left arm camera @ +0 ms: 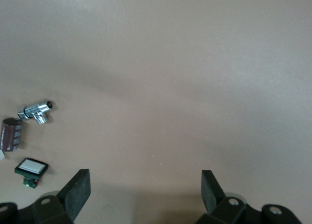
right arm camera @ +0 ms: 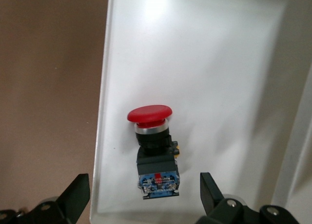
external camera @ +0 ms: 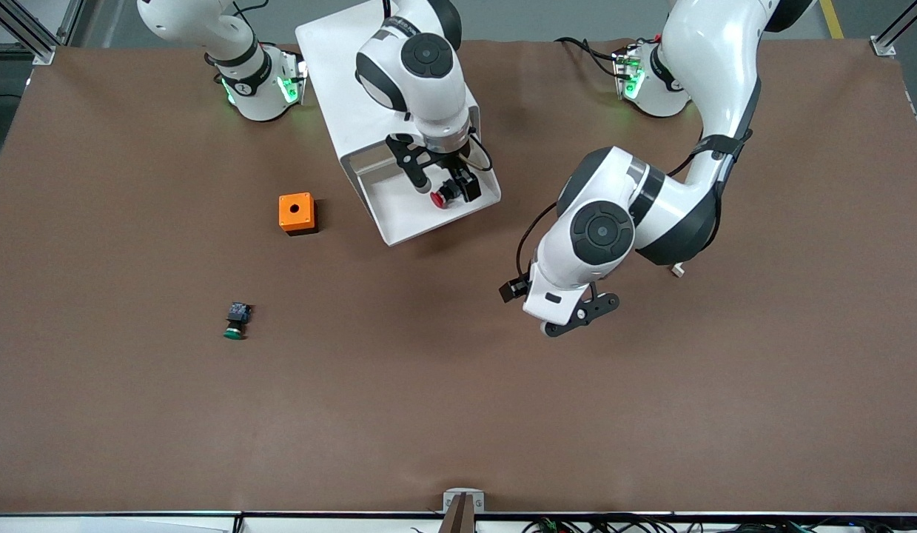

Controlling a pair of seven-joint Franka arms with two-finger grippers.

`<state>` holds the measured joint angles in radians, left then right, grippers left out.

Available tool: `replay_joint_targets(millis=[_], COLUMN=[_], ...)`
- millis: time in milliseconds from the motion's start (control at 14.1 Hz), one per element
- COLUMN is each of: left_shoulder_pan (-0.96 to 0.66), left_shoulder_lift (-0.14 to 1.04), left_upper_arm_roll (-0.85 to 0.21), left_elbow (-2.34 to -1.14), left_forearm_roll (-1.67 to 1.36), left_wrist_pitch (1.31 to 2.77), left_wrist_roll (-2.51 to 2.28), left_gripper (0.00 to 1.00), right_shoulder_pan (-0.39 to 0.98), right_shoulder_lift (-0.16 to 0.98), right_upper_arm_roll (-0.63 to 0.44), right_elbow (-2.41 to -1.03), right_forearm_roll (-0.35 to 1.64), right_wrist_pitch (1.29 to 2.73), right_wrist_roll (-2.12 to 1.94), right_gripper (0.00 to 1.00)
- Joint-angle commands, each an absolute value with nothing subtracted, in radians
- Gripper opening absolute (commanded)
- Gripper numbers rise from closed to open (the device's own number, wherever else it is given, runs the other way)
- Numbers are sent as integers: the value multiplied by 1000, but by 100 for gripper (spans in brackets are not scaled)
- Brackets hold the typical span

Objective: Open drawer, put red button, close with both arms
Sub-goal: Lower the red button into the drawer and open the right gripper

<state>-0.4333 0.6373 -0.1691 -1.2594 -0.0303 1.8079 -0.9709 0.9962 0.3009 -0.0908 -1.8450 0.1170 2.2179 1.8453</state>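
The white drawer (external camera: 402, 222) stands pulled out of its white cabinet (external camera: 340, 74). The red button (external camera: 442, 197) lies on its side on the drawer's floor (right arm camera: 204, 63), red cap, black body and blue rear block all showing (right arm camera: 153, 141). My right gripper (external camera: 443, 186) hangs well above it, open, without touching it (right arm camera: 144, 185). My left gripper (external camera: 575, 318) is open over bare brown table (left arm camera: 145, 182), toward the left arm's end, and holds nothing.
An orange box (external camera: 297, 213) with a round hole sits beside the drawer. A green-capped button (external camera: 236, 322) lies nearer the front camera. Below the left arm lie a metal fitting (left arm camera: 36, 111), a dark red cylinder (left arm camera: 10, 134) and a white-capped square switch (left arm camera: 31, 168).
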Motion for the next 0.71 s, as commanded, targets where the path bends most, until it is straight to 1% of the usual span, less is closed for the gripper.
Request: replay_joint_targets(millis=[0,356,498,640], left_shoulder_pan=[-445,-480,-506,-541], left_shoulder_lift=[604,604,609,618], left_upper_arm_roll=[-170,-170,-172,-170], left_elbow=[-1308,-1374,-1379,-1381], left_forearm_roll=[9,11,29,31], left_wrist_pitch=[1832,1937,1948,1948], left_wrist_roll=[-979,-1083,-1124,-1161], left_gripper=[100,100,100,100], right_shoulder_pan=[971,850,793,721], right_shoulder_lift=[310,308,302,284], right_upper_arm_roll=[-98,-98,-98,-98], right_elbow=[-1798,-1675,-1641,-1637], right_forearm_roll=[118,118,118,120], right_wrist_pitch=[2180,2001,1938,1872], right_wrist_roll=[1769,1515,1404,1260], right_gripper=[100,100,100,100])
